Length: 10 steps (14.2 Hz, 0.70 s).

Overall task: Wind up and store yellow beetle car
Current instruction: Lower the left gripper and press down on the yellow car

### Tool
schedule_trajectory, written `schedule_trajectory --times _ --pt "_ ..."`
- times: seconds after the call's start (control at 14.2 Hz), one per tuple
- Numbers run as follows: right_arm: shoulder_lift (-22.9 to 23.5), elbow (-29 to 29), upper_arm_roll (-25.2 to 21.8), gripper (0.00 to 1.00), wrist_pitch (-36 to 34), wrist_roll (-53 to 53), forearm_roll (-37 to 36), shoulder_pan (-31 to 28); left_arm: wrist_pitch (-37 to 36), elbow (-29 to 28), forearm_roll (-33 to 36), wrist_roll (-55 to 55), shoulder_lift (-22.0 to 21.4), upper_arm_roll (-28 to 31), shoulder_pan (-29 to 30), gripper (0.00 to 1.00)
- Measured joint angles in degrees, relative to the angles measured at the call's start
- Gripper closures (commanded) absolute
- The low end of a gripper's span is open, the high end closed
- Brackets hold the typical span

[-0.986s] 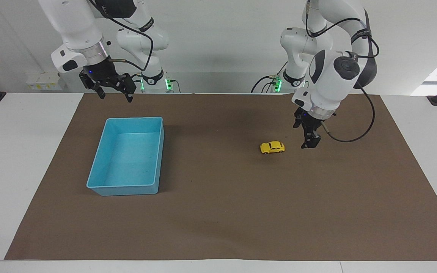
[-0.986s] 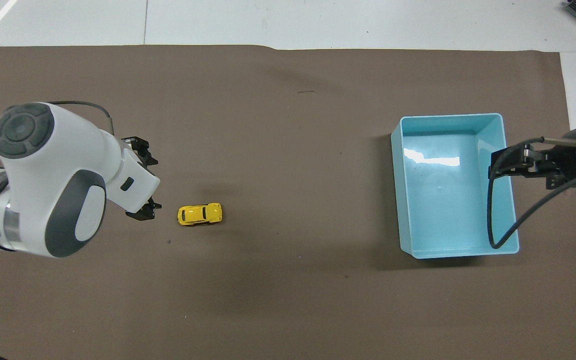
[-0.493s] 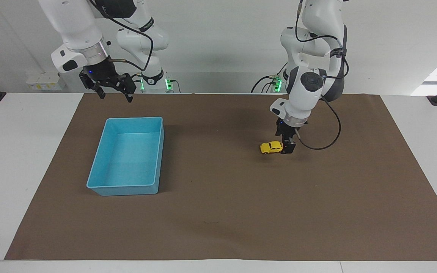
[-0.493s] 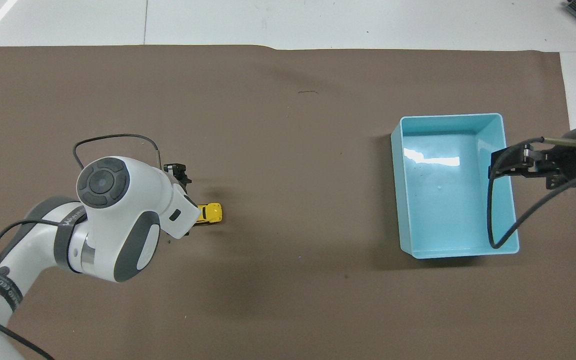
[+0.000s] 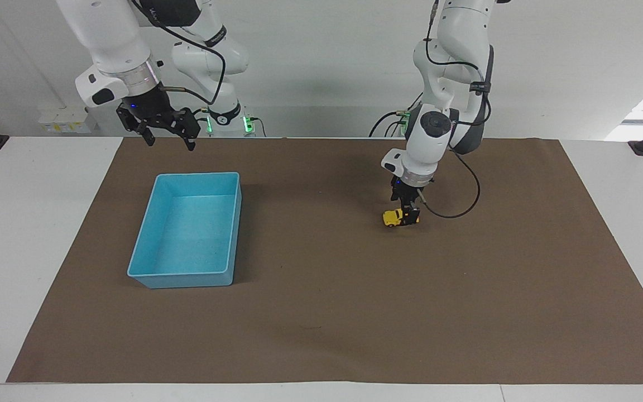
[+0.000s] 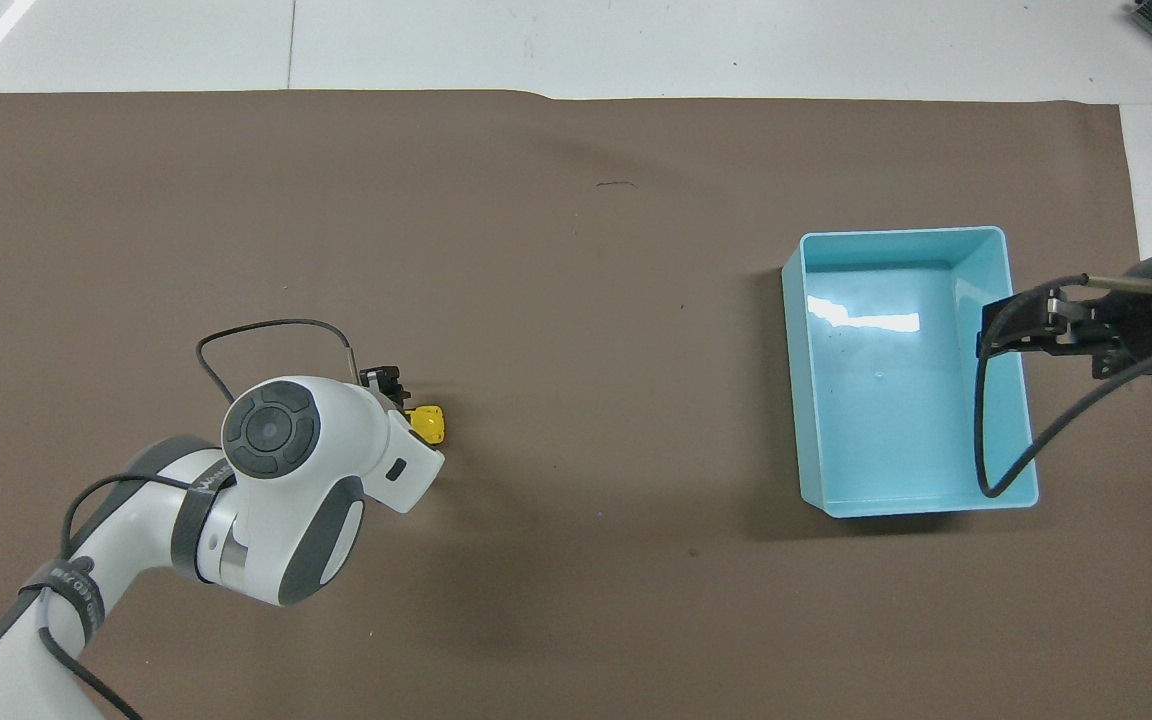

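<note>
Toward the left arm's end of the brown paper mat [image 5: 327,312], the glossy, rounded yellow beetle car [image 5: 394,217] sits on its wheels with the left gripper [image 5: 409,215] lowered over it, fingers spread, not clamping. Right gripper [image 5: 168,135] hangs open high above the smooth rectangular blue plastic tray [image 5: 148,268].

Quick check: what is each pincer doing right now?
Left pincer: open, down over the yellow beetle car, not gripping it.
Right pincer: open, holding nothing, waiting above the blue tray.
</note>
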Motion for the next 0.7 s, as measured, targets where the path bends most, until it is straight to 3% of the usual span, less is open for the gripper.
schedule_trajectory --times 0.07,0.14,0.7 --pt "0.00 0.00 0.00 0.00 0.00 0.00 0.00 0.00 0.02 -0.18 0.00 -0.57 0.00 0.00 -0.16 0.77" --pt "0.00 0.00 0.00 0.00 0.00 0.00 0.00 0.00 0.02 -0.33 0.00 -1.13 0.00 0.03 -0.16 1.00" --pt "0.00 0.00 0.00 0.00 0.00 0.00 0.00 0.00 0.26 -0.37 0.05 2.35 -0.18 0.55 -0.16 1.00"
